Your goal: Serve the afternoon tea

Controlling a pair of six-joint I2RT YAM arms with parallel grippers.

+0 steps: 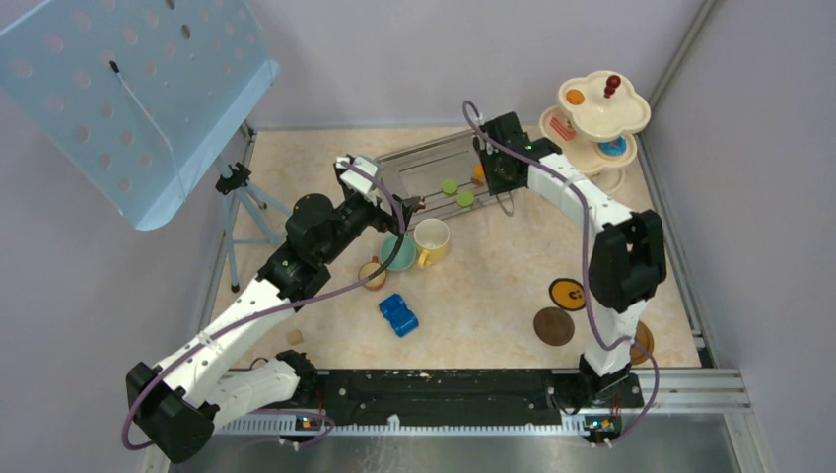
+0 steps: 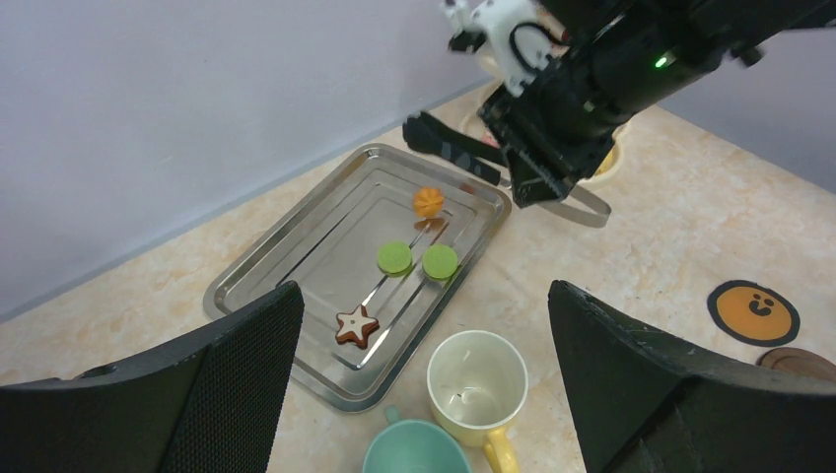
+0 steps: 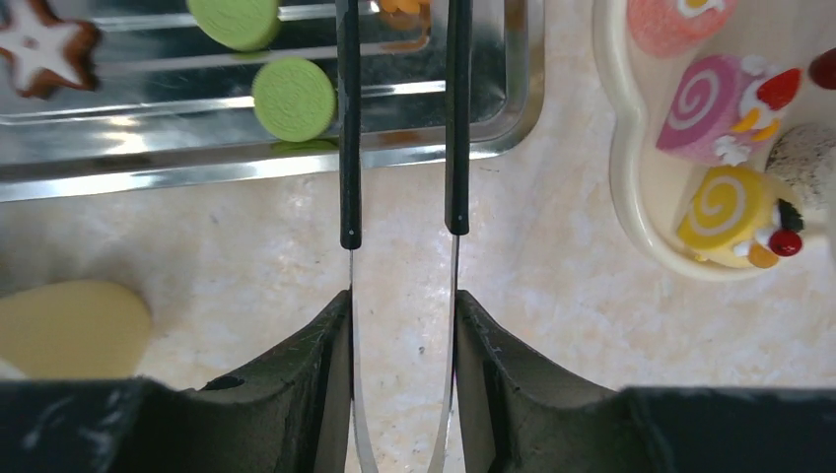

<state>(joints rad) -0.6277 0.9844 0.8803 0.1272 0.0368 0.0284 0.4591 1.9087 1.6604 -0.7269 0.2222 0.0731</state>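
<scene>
Right wrist view: the right gripper (image 3: 402, 307) is clamped on black tongs (image 3: 349, 148) over a metal tray (image 3: 148, 168).
An orange cake (image 3: 404, 8) shows between the tong arms, near green macarons (image 3: 293, 99). Roll cakes (image 3: 705, 108) lie on the cream stand (image 3: 619, 187) beside the tray. The left gripper (image 2: 422, 296) hangs open and empty near a yellow mug (image 2: 477, 379). An orange coaster (image 2: 754, 310) bears a printed smiling face.

Right wrist view: tongs (image 3: 349, 148) tips run off the top edge, orange cake (image 3: 404, 6) mostly cut there, star cookie (image 3: 39, 39) clipped at the corner, stand (image 3: 631, 197) cut at right. Left wrist view: teal cup (image 2: 414, 451) cut by bottom edge. Top view: brown coaster (image 1: 646, 340) half hidden behind right arm (image 1: 626, 261).
</scene>
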